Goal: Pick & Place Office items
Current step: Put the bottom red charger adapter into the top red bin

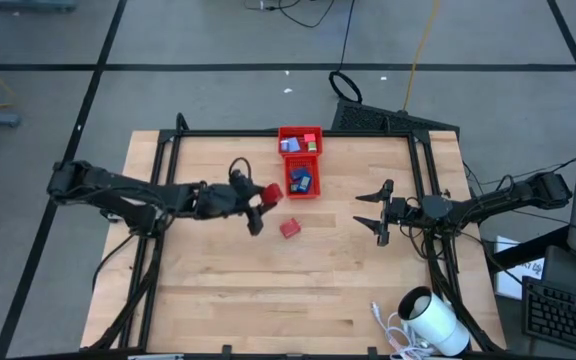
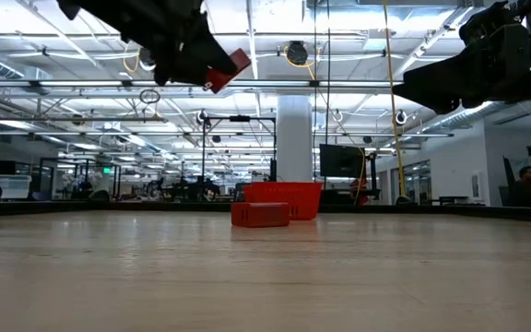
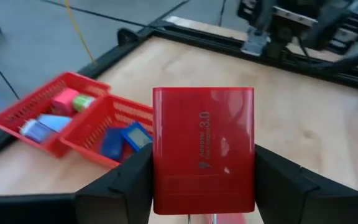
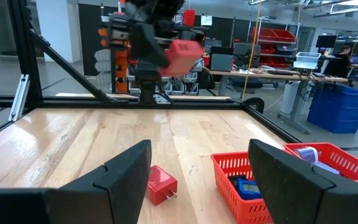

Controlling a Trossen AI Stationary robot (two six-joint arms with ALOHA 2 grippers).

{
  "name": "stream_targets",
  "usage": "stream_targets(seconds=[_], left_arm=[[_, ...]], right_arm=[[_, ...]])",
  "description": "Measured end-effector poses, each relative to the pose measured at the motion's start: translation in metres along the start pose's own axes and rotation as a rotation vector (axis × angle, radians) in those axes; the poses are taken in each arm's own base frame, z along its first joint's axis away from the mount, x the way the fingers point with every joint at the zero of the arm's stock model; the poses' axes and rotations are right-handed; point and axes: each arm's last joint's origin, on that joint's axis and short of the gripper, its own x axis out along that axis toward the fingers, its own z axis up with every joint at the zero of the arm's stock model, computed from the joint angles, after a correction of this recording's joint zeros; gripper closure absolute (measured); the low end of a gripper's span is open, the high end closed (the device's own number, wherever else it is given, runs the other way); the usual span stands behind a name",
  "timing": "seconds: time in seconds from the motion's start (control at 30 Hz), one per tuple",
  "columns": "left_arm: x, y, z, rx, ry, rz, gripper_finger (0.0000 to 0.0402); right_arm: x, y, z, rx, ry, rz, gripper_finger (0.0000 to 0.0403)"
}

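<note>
Left end effector (image 1: 259, 203) grips red piece (image 1: 271, 193) beside tray (image 1: 301, 186) rim.

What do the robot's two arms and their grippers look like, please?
Both arms are dark, slim and jointed, with cables running along them. The left gripper and the right gripper each end in two black fingers, broad and wedge-shaped seen close up. No markings are visible on them.

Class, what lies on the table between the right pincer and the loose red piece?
Only bare wood, as the high view shows: nothing sits between the right pincer and the red piece.
</note>
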Motion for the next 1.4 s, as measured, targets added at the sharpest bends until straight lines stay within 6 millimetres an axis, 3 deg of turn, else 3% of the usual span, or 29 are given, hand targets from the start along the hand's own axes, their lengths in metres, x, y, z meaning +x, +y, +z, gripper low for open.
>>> stream_targets(seconds=[0.43,0.8,1.17,1.4], left_arm=[[0.02,0.062,0.02,0.016,-0.059,0.028,0.019],[0.047,0.124,0.021,-0.024,-0.092,0.0,0.019],[0.076,0.156,0.016,-0.082,-0.217,-0.053,0.0185],[0.11,0.178,0.038,-0.109,-0.082,-0.006,0.019]], right_arm=[[0.0,0.0,0.0,0.0,0.0,0.0,0.014],[0.0,0.0,0.0,0.0,0.0,0.0,0.014],[0.0,0.0,0.0,0.0,0.0,0.0,0.014],[0.0,0.0,0.0,0.0,0.0,0.0,0.014]])
